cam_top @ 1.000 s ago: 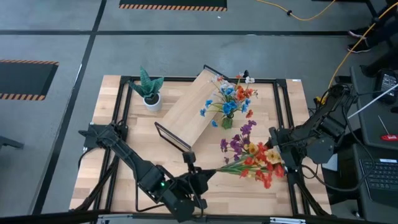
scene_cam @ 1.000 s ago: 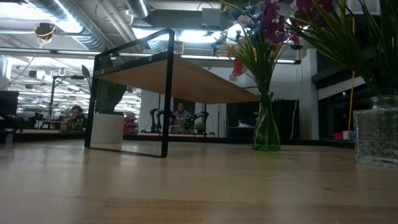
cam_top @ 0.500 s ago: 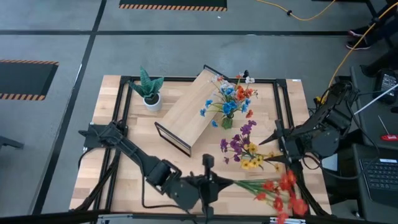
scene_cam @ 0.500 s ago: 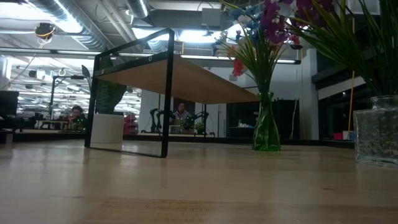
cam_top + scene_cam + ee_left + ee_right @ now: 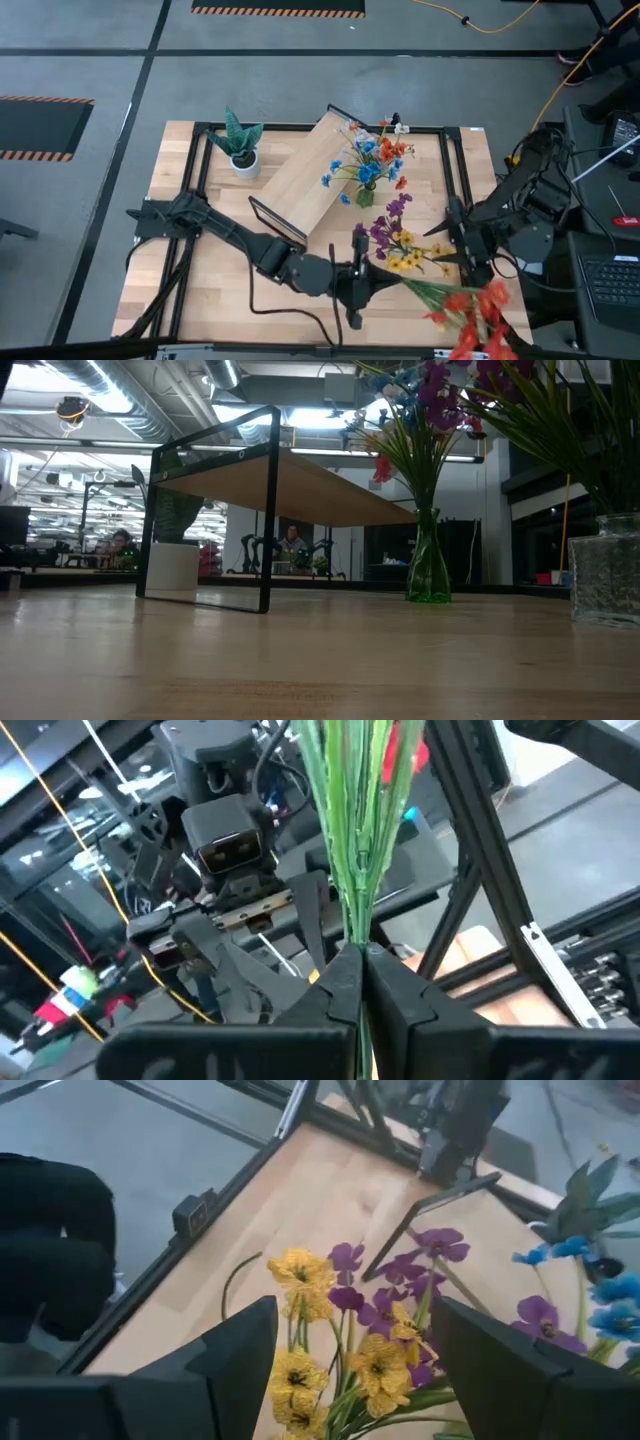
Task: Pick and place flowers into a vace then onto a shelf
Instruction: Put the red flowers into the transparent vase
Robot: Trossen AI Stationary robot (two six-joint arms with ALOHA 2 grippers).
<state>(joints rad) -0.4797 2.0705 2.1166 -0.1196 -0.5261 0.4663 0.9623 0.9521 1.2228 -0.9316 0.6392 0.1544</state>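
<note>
Wooden table (image 5: 170, 270), left gripper (image 5: 366, 280) clamping red flowers (image 5: 470, 312), right gripper (image 5: 452, 240) spread.

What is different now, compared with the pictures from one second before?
The left gripper, shut on the red flowers, swung them right, toward the table's front right corner, away from the right gripper. The yellow and purple flowers, vase and shelf stayed.

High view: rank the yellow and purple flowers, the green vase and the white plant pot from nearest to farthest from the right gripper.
From the right gripper:
1. Yellow and purple flowers, right beside it toward the table's middle.
2. Green vase, farther in, by the shelf's end.
3. White plant pot, at the far left corner.
</note>
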